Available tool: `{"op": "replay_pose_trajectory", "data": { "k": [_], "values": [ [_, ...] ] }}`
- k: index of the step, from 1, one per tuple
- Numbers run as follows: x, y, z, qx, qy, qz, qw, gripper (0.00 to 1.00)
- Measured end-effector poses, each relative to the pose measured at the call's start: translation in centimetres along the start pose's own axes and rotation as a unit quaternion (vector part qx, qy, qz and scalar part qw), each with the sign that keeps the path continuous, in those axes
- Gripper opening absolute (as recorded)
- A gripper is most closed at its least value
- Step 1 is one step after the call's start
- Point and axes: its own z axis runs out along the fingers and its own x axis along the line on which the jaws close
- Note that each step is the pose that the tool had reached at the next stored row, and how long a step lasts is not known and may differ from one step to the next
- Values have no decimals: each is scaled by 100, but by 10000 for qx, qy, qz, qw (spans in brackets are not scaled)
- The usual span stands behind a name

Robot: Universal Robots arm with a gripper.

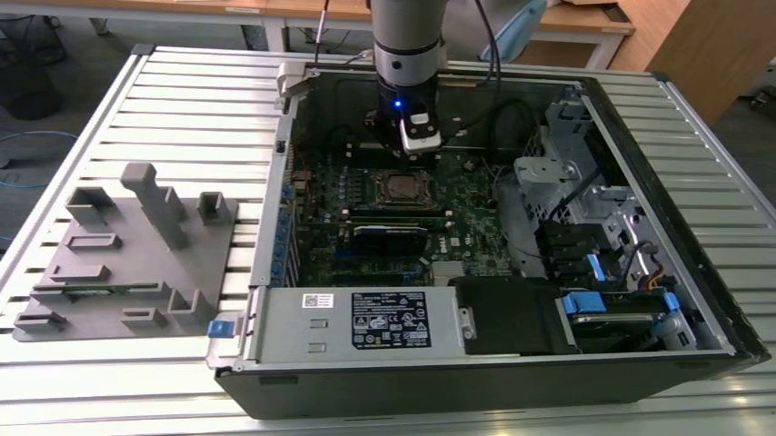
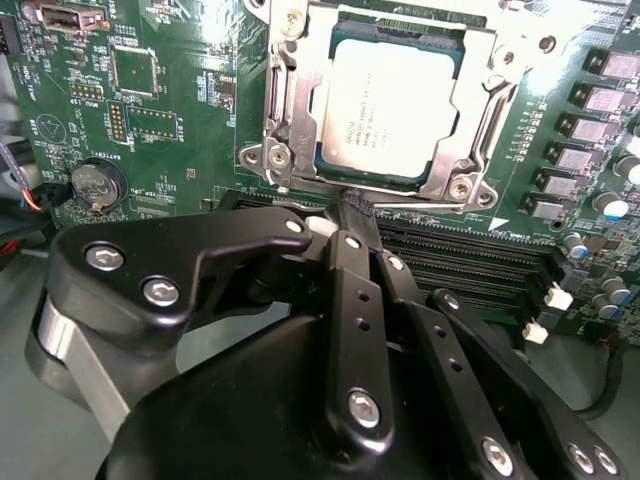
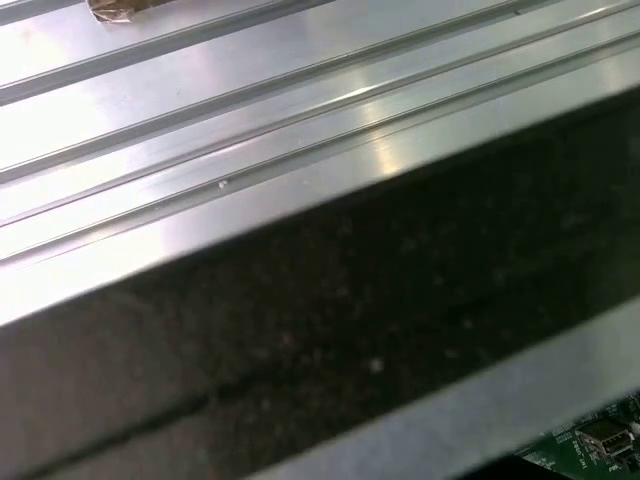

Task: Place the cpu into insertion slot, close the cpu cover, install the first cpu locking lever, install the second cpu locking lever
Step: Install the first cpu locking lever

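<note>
The cpu (image 2: 390,100), a silver-grey square chip, lies flat in the insertion slot (image 2: 262,158) on the green board. The cpu cover (image 2: 288,95), a silvery frame with a square window, lies down around the chip. A thin metal lever (image 2: 492,112) runs along one side of the socket. My gripper (image 2: 355,208) has its black fingers together, the tip just at the socket's edge near the memory slots, with nothing seen between them. In the exterior view the gripper (image 1: 416,151) hangs inside the open computer case, just behind the socket (image 1: 398,188).
Long black memory slots (image 2: 470,265) run beside the socket, and a coin battery (image 2: 92,183) sits on the board. A grey fixture (image 1: 122,254) stands on the ribbed table at the exterior view's left. The power supply (image 1: 363,318) and drive cages (image 1: 606,236) crowd the case.
</note>
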Motion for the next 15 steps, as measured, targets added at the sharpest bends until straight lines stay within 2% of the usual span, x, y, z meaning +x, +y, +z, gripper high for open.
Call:
{"op": "replay_pose_trajectory", "data": {
  "k": [8,12,15],
  "values": [
    [1,4,-19,-98,34,13,9999,10],
    [0,4,-30,-164,59,22,9998,10],
    [0,4,-31,-167,60,23,9998,10]
  ]
}}
